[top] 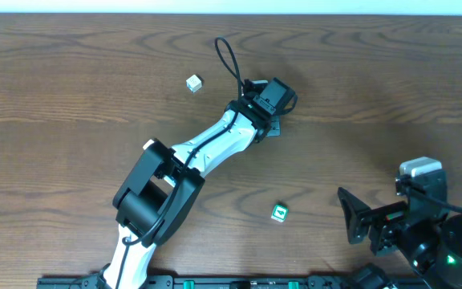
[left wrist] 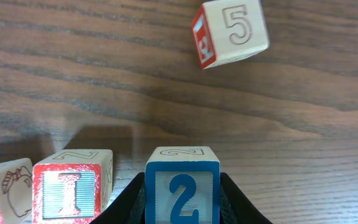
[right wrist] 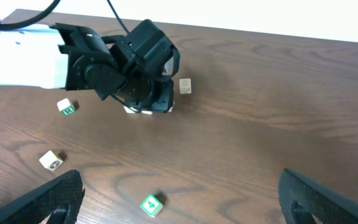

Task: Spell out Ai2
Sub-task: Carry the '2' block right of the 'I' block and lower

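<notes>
In the left wrist view my left gripper [left wrist: 182, 183] is shut on a blue block with a "2" [left wrist: 182, 198], its black fingers against both sides. The block is held just right of a red "I" block [left wrist: 72, 190], with a small gap between them. A third block with an apple picture [left wrist: 5, 190] sits left of the "I". In the overhead view my left gripper [top: 265, 119] hides these blocks. My right gripper [top: 367, 225] is open and empty at the near right.
A red "5" block [left wrist: 232, 31] lies ahead of the left gripper. A pale block [top: 194, 83] sits at the far centre and a green block [top: 279, 212] at the near centre. The right wrist view shows a further green block [right wrist: 67, 107] and a pale block [right wrist: 52, 160].
</notes>
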Robot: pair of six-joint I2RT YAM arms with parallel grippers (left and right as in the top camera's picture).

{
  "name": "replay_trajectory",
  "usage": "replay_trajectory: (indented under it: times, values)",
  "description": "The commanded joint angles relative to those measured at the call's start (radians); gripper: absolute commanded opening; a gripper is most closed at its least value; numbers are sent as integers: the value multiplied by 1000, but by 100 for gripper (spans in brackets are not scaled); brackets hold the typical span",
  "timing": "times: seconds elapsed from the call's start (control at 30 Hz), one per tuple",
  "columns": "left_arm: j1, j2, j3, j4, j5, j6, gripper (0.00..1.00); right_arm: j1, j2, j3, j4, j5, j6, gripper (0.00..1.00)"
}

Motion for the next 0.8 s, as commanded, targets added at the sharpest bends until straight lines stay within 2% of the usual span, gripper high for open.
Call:
replay_trajectory:
  times: [0.0,0.67,0.7,0.77]
  values:
    - [2,29,0,1,-25,-19,6,-9,-2,2,-2,-5,14,99]
    - [3,45,0,-14,-39,0,7,-9,-2,2,-8,-3,14,99]
    - [2,45,0,-13,-40,0,10,-9,-2,2,-8,-3,14,99]
    - [2,45,0,-13,-40,0,22,-9,-2,2,-8,5,14,99]
